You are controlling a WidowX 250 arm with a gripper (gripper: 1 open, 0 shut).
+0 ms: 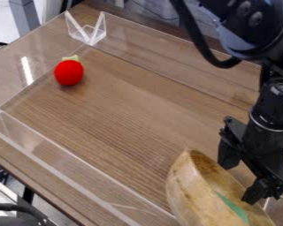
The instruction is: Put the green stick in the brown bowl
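The brown bowl (201,192) sits at the bottom right corner, tipped up so its outer wall faces left and its inside faces right. Only a thin sliver of the green stick (233,212) shows inside it, low against the bowl's wall; the rest is hidden. My gripper (248,169) points down over the bowl's far right rim, jaws open and holding nothing. One black finger (230,148) stands just behind the rim, and the other finger (265,187) reaches down inside the bowl. I cannot tell whether a finger is touching the rim.
A small red strawberry-like ball (70,71) lies at the far left on the wooden tabletop (132,115). Low clear plastic walls (26,146) run around the table, with a clear folded stand (87,31) at the back.
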